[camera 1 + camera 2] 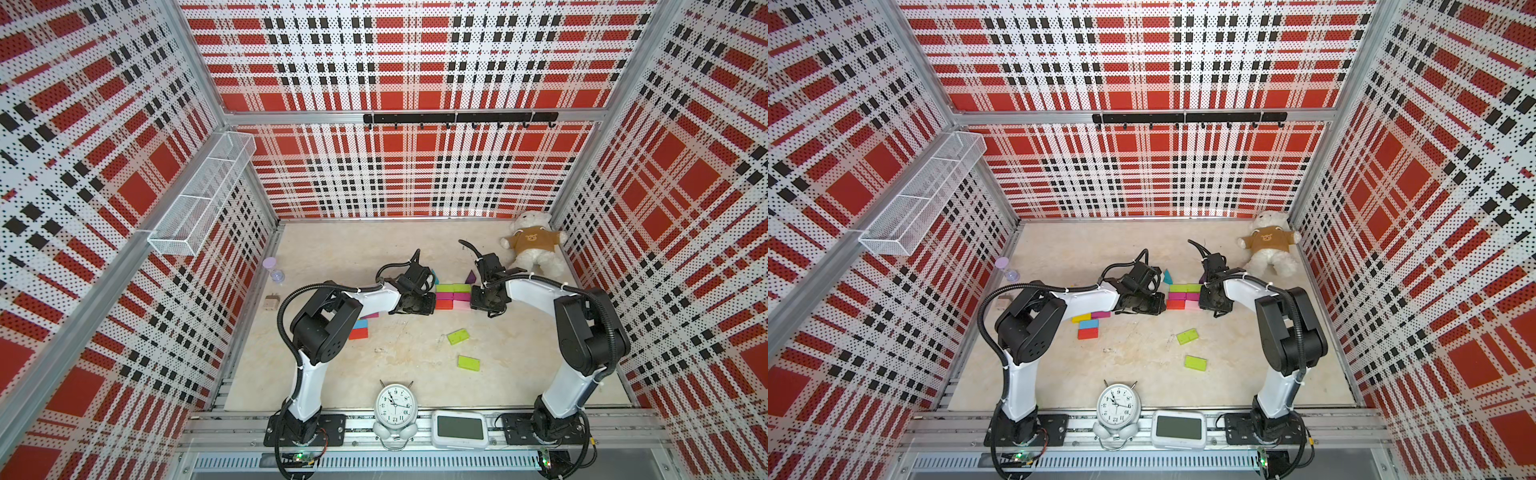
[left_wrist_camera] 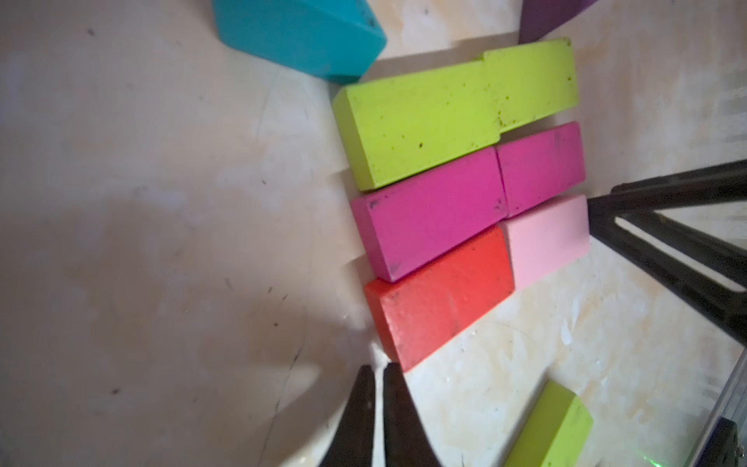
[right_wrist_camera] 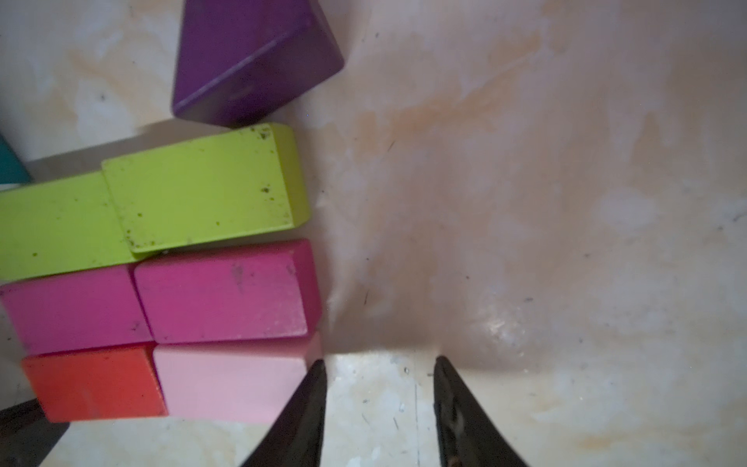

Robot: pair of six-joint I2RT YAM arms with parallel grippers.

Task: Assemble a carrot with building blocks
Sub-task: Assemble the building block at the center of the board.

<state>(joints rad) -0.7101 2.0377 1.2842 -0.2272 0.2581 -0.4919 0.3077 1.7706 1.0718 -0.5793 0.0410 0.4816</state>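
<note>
Your left claw (image 2: pixel 378 366) is pinched together by the flat red wooden block (image 2: pixel 440 295) on the bench (image 2: pixel 121 202). Your right claw (image 3: pixel 380 360), apart and empty, is just beside the flat pink wooden block (image 3: pixel 230 384), with a purple wooden wedge (image 3: pixel 250 60) nearby.

The beige marbled tabletop (image 1: pixel 353 249) is carrying a tight patch of six flat blocks (image 1: pixel 453 296) mid-table, with a teal wedge (image 1: pixel 433 274) and a purple wedge (image 1: pixel 471 277) lying just beyond it. A loose lime block (image 1: pixel 457 336) and a second lime block (image 1: pixel 469 362) are lying nearer the front. A teddy bear (image 1: pixel 534 245) is sprawling in a far corner.
</note>
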